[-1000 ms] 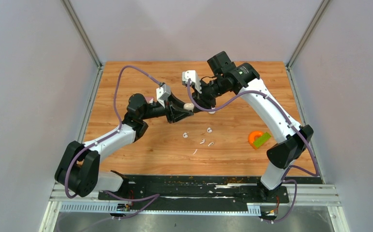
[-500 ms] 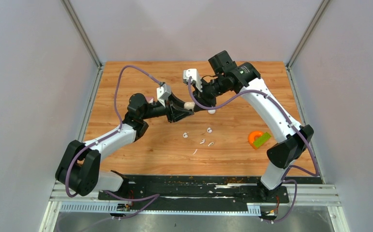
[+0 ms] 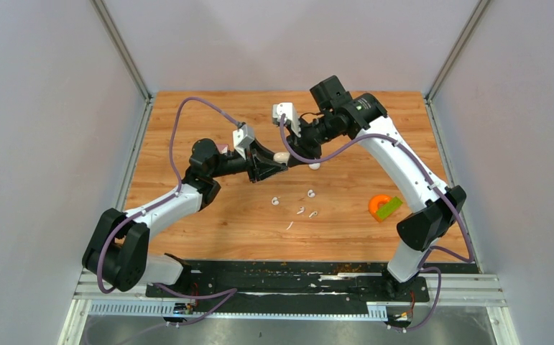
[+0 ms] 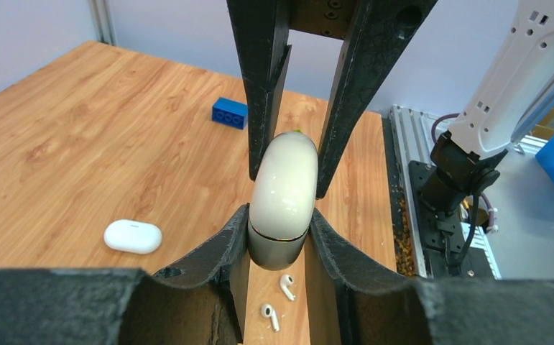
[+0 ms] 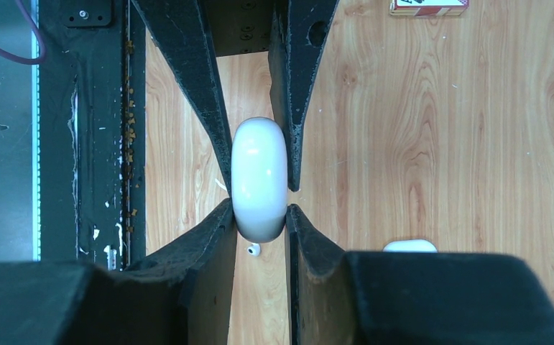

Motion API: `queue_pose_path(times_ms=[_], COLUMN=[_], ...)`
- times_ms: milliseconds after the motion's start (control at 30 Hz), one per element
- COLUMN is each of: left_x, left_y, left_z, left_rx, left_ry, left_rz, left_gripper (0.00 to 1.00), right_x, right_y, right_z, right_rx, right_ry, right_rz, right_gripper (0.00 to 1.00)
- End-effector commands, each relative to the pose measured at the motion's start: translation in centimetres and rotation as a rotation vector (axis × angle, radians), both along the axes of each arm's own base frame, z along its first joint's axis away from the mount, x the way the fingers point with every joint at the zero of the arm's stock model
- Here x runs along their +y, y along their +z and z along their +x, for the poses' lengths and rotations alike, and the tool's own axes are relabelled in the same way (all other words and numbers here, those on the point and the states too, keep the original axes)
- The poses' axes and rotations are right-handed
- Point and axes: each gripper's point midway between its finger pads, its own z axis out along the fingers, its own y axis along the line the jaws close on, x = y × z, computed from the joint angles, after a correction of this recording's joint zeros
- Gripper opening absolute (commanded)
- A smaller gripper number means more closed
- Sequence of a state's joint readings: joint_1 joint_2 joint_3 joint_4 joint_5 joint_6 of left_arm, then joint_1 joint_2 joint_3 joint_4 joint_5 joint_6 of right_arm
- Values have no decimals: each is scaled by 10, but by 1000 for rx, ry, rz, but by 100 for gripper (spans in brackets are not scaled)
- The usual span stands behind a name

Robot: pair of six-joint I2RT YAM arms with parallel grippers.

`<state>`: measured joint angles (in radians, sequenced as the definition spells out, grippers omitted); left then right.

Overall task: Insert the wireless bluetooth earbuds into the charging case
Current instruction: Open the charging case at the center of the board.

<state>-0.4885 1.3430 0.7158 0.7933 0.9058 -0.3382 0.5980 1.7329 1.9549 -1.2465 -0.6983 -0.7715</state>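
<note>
Pinching the glossy white oval plastic charging case (image 4: pixel 284 183) from opposite ends, both claws are sharing it in the air, just above centre in the top view. The left gripper (image 4: pixel 279 223) is pressing its dark fingers against the end that carries a thin seam, at the bottom of the left wrist view. The right gripper (image 5: pixel 259 215) is clamping the other, rounded end. Judging from that seam, the lid is sitting closed. The double hold is probably serving either to steady one half while the other is levered open or to pass the case across; the pictures are not settling which.

The tiny glossy white plastic earbuds (image 3: pixel 310 193) with short stems are lying loose on the brown wooden table (image 3: pixel 345 241), below the case near the middle of the top view. None is sitting in the case or in a claw. A thin white sliver (image 3: pixel 289 226) is lying near them, lower in the frame, and could be confused with a stem.

With both claws occupied, neither is free to lift an earbud, and the closed lid is blocking the way in. A second white oval pod (image 4: pixel 133 236) is resting on the wood at the lower left of the left wrist view, apart from the held case. A blue plastic brick (image 4: pixel 229 113), upper centre there, and an orange ring (image 3: pixel 384 207) with a green piece, at the right of the top view, are sitting well apart from the earbuds and are not crowding them.
</note>
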Motion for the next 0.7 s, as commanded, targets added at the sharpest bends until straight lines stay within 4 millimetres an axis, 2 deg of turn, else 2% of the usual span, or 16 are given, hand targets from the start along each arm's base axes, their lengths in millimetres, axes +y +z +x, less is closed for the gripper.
queue_pose_path(times_ms=[0,33,100,200,500,667], left_x=[-1,-1,-1,-2,-2,-2], left_y=[17,17,18,15,12,11], left_z=[4,4,3,0,-3,-5], left_rx=[-44,-48,-71,-112,-169,-181], left_ry=[7,3,-6,-33,-54,-60], left_rz=[-28,-27,-24,-7,8,14], left_gripper=[5,0,0,0,0,0], right_x=[-1,-1,-1,0,0,-1], right_y=[15,14,11,10,11,16], right_z=[-3,-4,-7,-10,-8,6], right_rx=[-24,-8,34,71,178,177], right_ry=[-2,-3,-6,-10,-29,-85], right_rz=[47,47,49,56,92,115], right_gripper=[18,23,34,44,51,49])
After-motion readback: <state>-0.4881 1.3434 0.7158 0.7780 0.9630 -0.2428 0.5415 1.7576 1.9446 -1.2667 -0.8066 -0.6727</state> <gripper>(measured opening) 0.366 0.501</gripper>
